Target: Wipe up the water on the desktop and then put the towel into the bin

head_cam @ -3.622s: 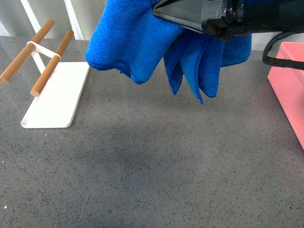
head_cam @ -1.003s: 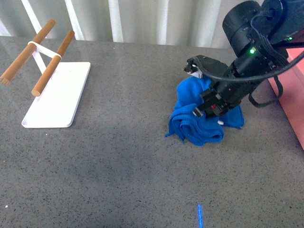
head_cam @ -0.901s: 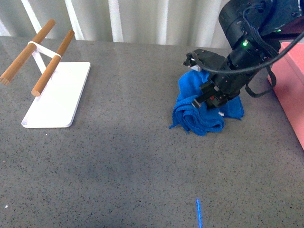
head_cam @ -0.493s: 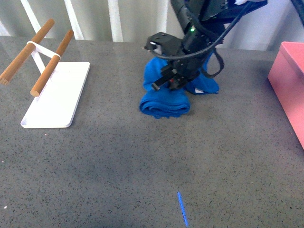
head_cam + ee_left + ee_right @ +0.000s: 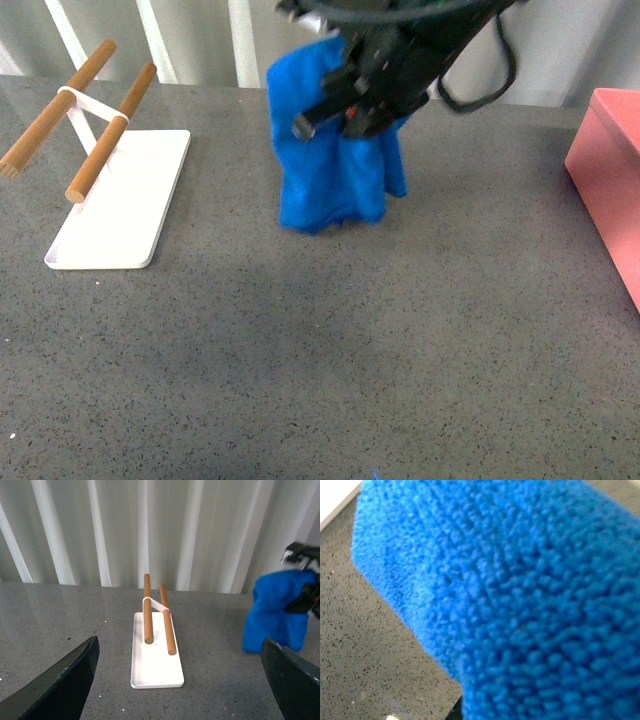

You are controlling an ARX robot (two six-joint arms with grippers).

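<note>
- The towel (image 5: 332,185) hangs bunched and lengthwise near the far edge of the tabletop (image 5: 300,350), about midway along it. I cannot tell whether its lower hem brushes the surface or just clears it.
- The right fingers (image 5: 318,115) are clenched on the towel's upper part, and the cloth's weight hangs from them. The right wrist view is filled with blue pile (image 5: 520,605) and shows nothing of the grip itself.
- The left fingers (image 5: 60,687) are spread wide and empty, low over the left part of the tabletop. They face the white tray (image 5: 155,672) with its two wooden rods (image 5: 169,630).
- The bin (image 5: 610,170) stands at the right edge of the tabletop, well apart from the towel, with only its far left corner and part of its left side in view.
- No puddle can be made out on the speckled surface, so my judgement is that wiping is done or nearly so. The step in hand looks like lifting the cloth for the carry.
- The next move calls for carrying the towel rightward, high enough for the dangling hem to clear the bin's rim. The fingers should release only once the whole bundle is over the opening, as a trailing corner could catch on the wall.
</note>
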